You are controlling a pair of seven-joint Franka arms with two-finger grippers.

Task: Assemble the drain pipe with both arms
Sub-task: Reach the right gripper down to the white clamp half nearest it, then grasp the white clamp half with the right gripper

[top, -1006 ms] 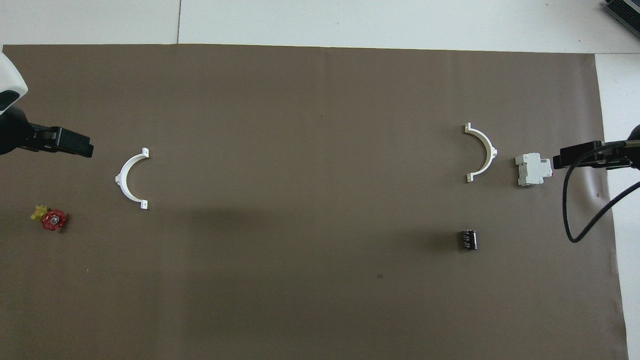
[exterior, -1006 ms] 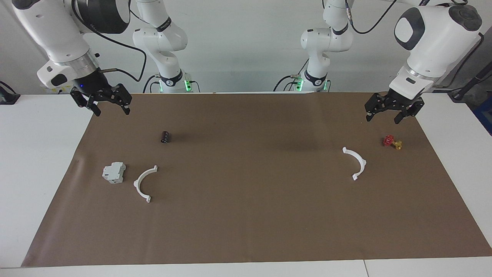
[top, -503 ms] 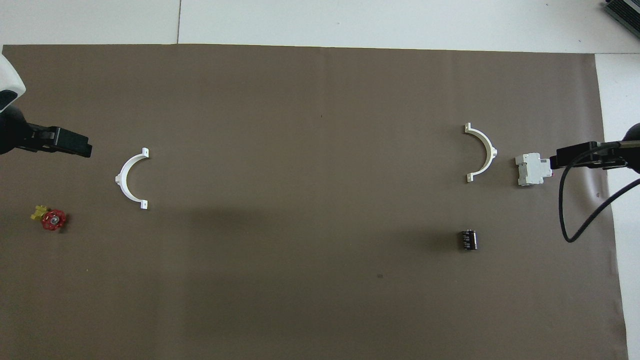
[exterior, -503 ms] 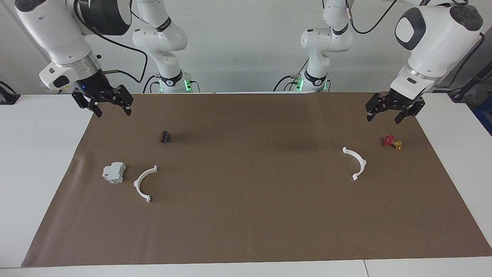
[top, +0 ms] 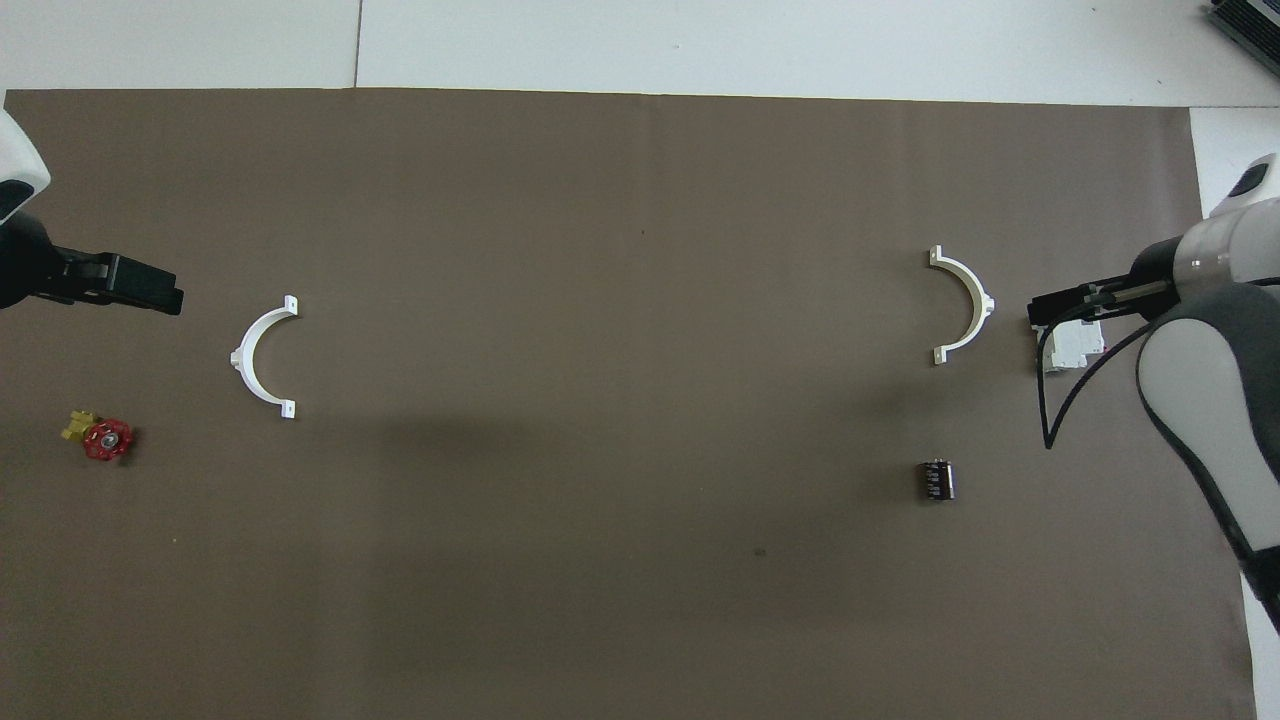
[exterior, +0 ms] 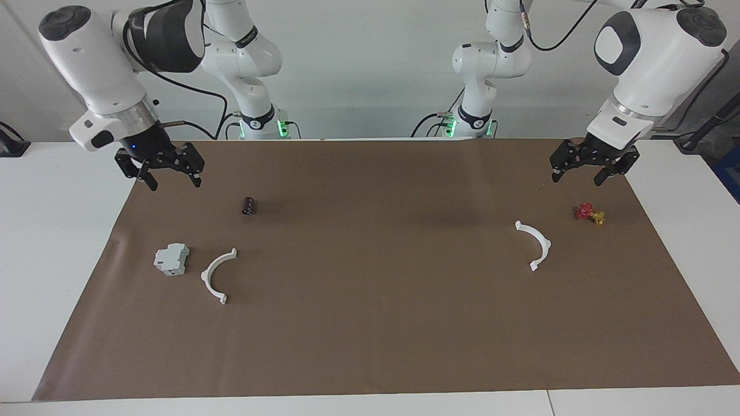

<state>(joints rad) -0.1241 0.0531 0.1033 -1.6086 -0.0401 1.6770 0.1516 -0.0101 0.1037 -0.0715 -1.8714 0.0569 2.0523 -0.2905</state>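
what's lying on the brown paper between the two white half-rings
Nothing: between the half-ring at the left arm's end and the half-ring at the right arm's end, the brown paper is bare, clearest in the overhead view.

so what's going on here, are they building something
Nothing is held yet. Two white half-rings lie far apart on the brown mat: one beside a grey-white block, the other near a red-and-yellow valve. The right gripper and left gripper hang open above the mat's ends. A small dark cylinder lies untouched.
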